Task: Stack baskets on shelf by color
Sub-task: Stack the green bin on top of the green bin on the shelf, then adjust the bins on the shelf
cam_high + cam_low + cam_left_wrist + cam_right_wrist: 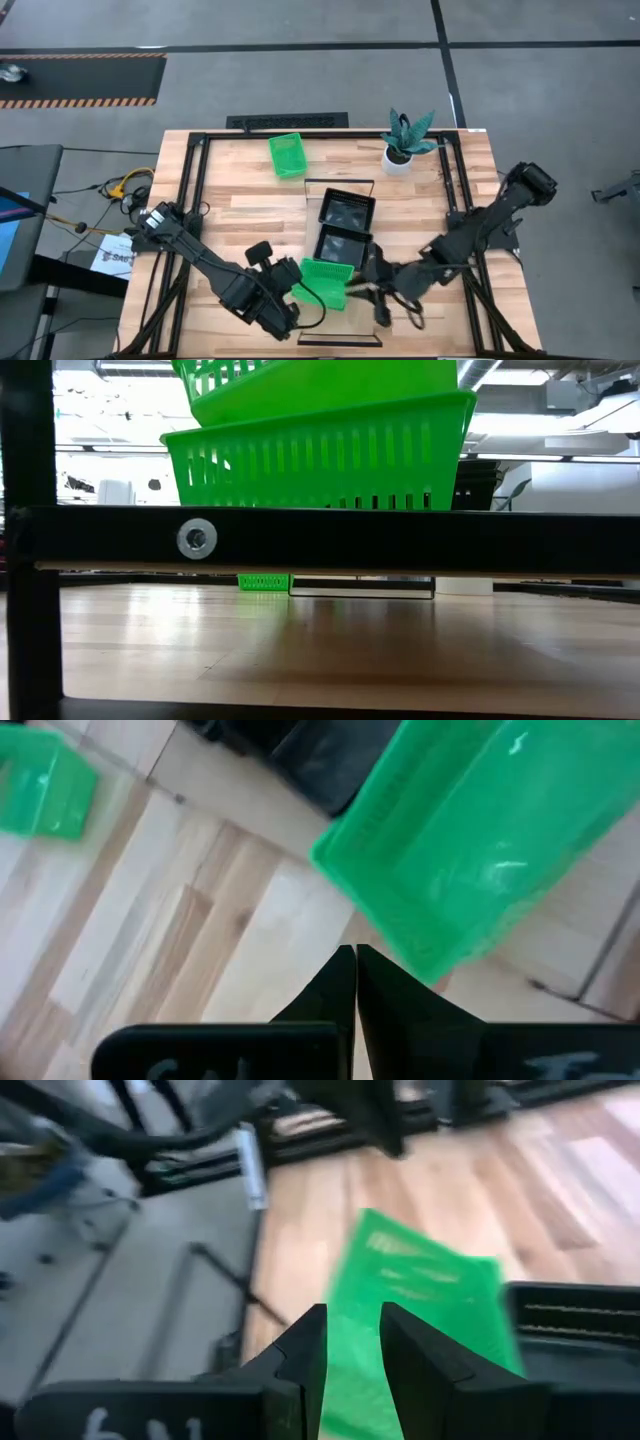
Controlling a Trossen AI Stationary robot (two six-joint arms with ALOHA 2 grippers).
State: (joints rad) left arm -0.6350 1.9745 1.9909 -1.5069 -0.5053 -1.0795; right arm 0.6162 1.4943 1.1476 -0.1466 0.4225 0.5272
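A pale shelf (340, 186) runs from far to near down the table's middle. Two black baskets (346, 210) (343, 247) lie on it. At its near end a green basket (325, 281) sits tilted inside a second green basket (320, 460). My right gripper (359, 287) (352, 1325) is at the tilted basket's right side, its fingers a narrow gap apart. My left gripper (298, 290) (353, 952) is shut just off that basket's left corner (430, 970), touching nothing that I can see. A third green basket (286, 154) lies on the table's far part. My right gripper reaches level from the table's right and is at the upper green basket's right side (350, 1410), with green showing in the narrow gap between the fingers. The fingers themselves hide the exact place. The basket (320, 385) sits tilted in the one below it.
A white potted plant (405, 142) stands at the far right of the table. Black rails (185, 200) frame the tabletop. Bare planks lie left of the shelf (250, 215) and right of it (420, 205).
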